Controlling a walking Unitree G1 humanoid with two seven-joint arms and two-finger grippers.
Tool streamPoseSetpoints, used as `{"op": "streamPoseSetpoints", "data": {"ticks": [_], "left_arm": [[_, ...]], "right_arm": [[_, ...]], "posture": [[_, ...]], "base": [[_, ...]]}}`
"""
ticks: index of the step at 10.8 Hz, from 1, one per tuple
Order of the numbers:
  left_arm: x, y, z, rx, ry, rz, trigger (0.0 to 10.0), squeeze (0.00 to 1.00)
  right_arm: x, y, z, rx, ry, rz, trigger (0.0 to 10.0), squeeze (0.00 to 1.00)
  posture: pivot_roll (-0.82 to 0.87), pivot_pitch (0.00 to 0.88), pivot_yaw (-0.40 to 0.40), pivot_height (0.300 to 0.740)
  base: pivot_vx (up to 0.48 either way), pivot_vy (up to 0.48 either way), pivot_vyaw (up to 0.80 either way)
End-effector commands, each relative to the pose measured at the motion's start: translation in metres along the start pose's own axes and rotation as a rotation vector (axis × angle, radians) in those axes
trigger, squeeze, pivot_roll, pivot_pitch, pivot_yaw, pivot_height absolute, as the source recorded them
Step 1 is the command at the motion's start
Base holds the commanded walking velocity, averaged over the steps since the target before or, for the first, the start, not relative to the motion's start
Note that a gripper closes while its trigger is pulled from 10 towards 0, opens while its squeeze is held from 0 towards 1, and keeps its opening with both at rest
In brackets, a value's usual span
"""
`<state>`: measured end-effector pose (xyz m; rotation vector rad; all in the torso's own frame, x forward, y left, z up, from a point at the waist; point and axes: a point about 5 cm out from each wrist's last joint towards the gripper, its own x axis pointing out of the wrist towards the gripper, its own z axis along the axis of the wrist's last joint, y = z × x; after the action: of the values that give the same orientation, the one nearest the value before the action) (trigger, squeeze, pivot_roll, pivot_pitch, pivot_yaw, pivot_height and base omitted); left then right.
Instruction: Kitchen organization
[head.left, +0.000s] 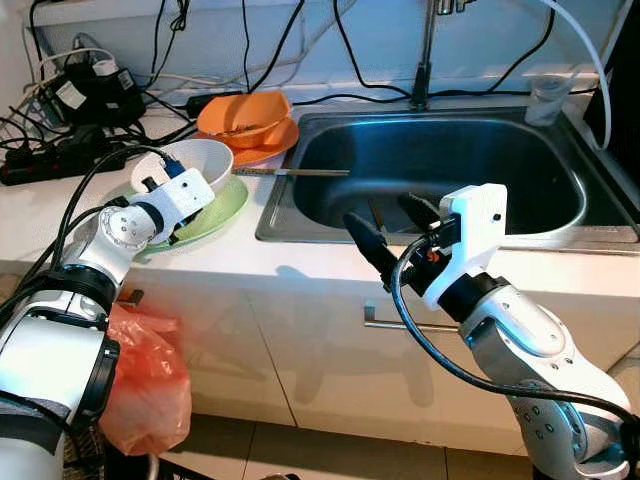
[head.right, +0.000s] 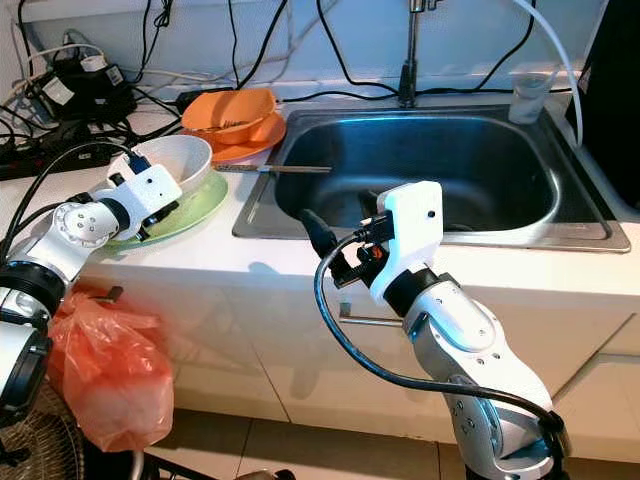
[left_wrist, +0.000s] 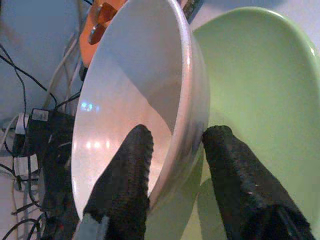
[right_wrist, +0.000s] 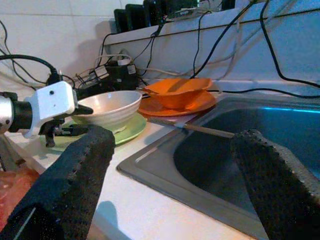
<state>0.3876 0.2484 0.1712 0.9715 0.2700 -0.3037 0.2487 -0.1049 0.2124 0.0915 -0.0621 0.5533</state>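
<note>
The steel sink (head.left: 440, 180) sits sunk in the white surface (head.left: 300, 262), right of centre. Left of it lies a green plate (head.left: 222, 208) bearing a white bowl (head.left: 200, 160); farther back, an orange bowl (head.left: 243, 115) rests on an orange plate (head.left: 262, 150). A pair of chopsticks bridges the sink's left rim. The left claw (left_wrist: 175, 172) straddles the white bowl's near rim, one finger inside, one outside, grasping it. The right claw (head.left: 392, 226) hovers released over the sink's near edge. With only a thin rim pinch, the bowl could slip or drag the green plate.
</note>
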Motion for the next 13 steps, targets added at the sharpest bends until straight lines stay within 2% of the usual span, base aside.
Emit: {"op": "streamPoseSetpoints", "data": {"ticks": [1, 5, 8, 11, 12, 13], "left_arm": [[-0.003, 0.002, -0.010, 0.010, 0.043, -0.001, 0.0, 0.00], [-0.003, 0.002, -0.010, 0.015, 0.042, 0.008, 0.0, 0.00], [-0.004, 0.008, -0.005, 0.015, -0.012, 0.098, 0.0, 0.00], [-0.004, 0.021, 0.020, 0.041, -0.147, 0.210, 0.0, 0.00], [-0.004, 0.029, 0.038, 0.013, -0.235, 0.277, 0.0, 0.00], [-0.004, 0.035, 0.054, -0.059, -0.320, 0.337, 0.0, 0.00]], "right_arm": [[-0.001, 0.003, 0.001, 0.006, 0.003, 0.009, 10.0, 0.00], [0.000, 0.002, 0.000, 0.006, 0.006, 0.006, 10.0, 0.00], [0.002, 0.000, -0.001, 0.004, 0.008, 0.004, 10.0, 0.00], [0.007, -0.004, 0.001, -0.011, 0.001, 0.005, 10.0, 0.00], [0.009, -0.007, 0.003, -0.018, -0.007, 0.001, 10.0, 0.00], [0.011, -0.010, 0.004, -0.026, -0.017, -0.015, 10.0, 0.00]], "posture": [[-0.15, 0.000, 0.171, 0.740], [-0.15, 0.000, 0.168, 0.740], [-0.15, 0.000, 0.161, 0.740], [-0.14, 0.000, 0.153, 0.740], [-0.14, 0.000, 0.153, 0.740], [-0.14, 0.000, 0.151, 0.740]], "base": [[0.000, 0.000, 0.00], [0.000, 0.000, 0.00], [0.000, 0.000, 0.00], [0.000, 0.000, 0.00], [0.000, 0.000, 0.00], [0.000, 0.000, 0.00]]}}
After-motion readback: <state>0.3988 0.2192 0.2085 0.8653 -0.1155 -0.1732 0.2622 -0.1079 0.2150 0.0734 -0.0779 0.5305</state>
